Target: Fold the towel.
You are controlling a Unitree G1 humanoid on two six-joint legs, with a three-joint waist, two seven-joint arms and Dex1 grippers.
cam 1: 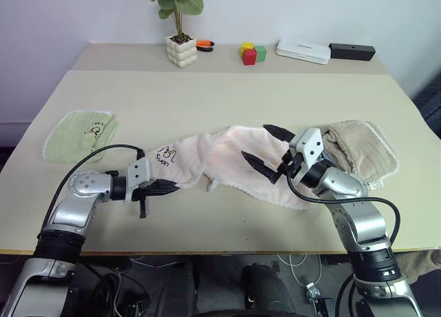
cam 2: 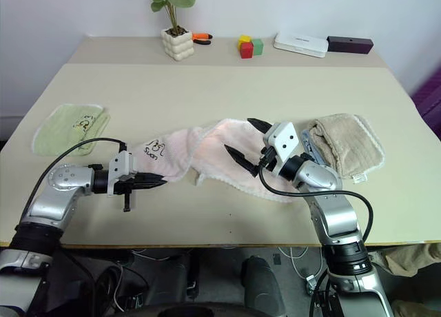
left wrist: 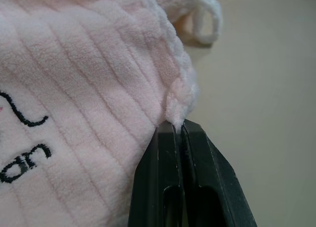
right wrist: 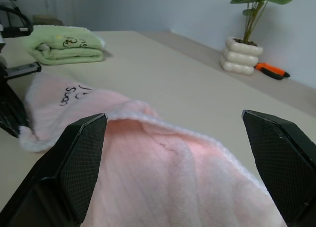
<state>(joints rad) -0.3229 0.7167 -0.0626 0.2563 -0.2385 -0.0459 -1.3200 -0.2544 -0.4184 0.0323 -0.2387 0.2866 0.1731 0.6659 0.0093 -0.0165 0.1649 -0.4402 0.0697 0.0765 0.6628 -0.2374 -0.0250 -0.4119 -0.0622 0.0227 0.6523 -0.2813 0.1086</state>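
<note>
Here the table [cam 1: 227, 103] carries the pink towel [cam 1: 234, 158], rumpled at its middle. The right gripper [cam 1: 269, 151] hovers above it, jaws wide and empty; the left gripper [cam 1: 169, 187] pinches a thin corner that could slip free when pulled.

Printed mark [left wrist: 22, 160] on the towel [left wrist: 84, 94] runs off the left wrist view's edge, lettering only partly readable. Towel's pinched hem disappears between the left gripper [left wrist: 178, 131] fingers. Right gripper [cam 1: 270, 146] body covers where the towel meets the beige towel [cam 1: 362, 150], so touching or overlapping can't be told. Print on the green towel [cam 1: 81, 133] too small to read.
</note>
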